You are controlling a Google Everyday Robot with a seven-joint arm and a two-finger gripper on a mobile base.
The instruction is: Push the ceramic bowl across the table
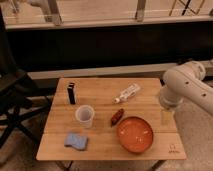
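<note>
The ceramic bowl (pixel 135 133) is orange-red, wide and shallow. It sits upright and empty on the front right part of the light wooden slatted table (pixel 105 147). My white arm (pixel 186 87) comes in from the right edge of the view. My gripper (pixel 166 118) hangs down below the arm at the table's right edge, just right of the bowl and a little behind it. I see no contact between the gripper and the bowl.
A translucent white cup (pixel 84 115) stands at the centre left, with a blue sponge (pixel 76 141) in front of it. A small dark red item (pixel 117 117) lies near the bowl. A clear bottle (pixel 127 93) lies at the back; a dark box (pixel 72 93) stands back left. A dark chair (pixel 12 100) is at the left.
</note>
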